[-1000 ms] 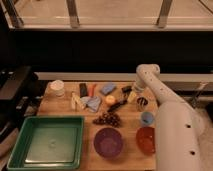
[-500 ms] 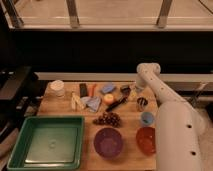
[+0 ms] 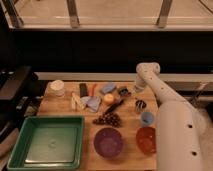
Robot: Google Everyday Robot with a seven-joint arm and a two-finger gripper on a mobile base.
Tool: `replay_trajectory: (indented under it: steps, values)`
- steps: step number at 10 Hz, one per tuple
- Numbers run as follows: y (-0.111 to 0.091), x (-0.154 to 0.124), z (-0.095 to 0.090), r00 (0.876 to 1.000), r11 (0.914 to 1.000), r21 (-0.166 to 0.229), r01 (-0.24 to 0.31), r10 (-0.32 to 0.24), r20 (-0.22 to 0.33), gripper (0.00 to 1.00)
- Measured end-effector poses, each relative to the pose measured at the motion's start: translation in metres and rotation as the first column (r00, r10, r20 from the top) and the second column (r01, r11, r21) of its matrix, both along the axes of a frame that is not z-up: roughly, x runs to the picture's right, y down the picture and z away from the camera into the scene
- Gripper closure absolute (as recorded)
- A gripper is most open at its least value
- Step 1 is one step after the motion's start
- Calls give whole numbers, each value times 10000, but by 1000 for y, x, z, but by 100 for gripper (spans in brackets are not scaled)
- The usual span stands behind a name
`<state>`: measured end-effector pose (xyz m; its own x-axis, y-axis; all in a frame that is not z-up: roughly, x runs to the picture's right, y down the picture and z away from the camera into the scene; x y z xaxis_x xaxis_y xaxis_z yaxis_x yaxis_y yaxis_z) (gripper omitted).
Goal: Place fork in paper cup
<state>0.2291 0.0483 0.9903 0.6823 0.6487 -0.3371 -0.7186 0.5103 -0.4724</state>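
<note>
The paper cup (image 3: 57, 88) is short, wide and white, and stands at the back left of the wooden table (image 3: 60, 107). A dark slender utensil, which I take for the fork (image 3: 114, 106), lies diagonally just right of the orange fruit (image 3: 108, 98), near the table's middle. My gripper (image 3: 131, 91) hangs from the white arm (image 3: 148, 71) at the back right of the table. It is low over the board, a little behind and to the right of the fork and far to the right of the paper cup. I see nothing held in it.
A green tray (image 3: 15, 150) fills the front left. A purple bowl (image 3: 108, 142) and an orange bowl (image 3: 146, 139) stand at the front. Grapes (image 3: 107, 119), a shiny metal cup (image 3: 140, 104), a light-blue cup (image 3: 147, 118) and several small blue, red and yellow items lie around the middle.
</note>
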Motion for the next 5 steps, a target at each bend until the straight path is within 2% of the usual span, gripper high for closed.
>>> replay_trajectory:
  steps: [5]
  values:
    - [4, -1, -2, 9998, 9999, -114, 20, -18, 176, 100]
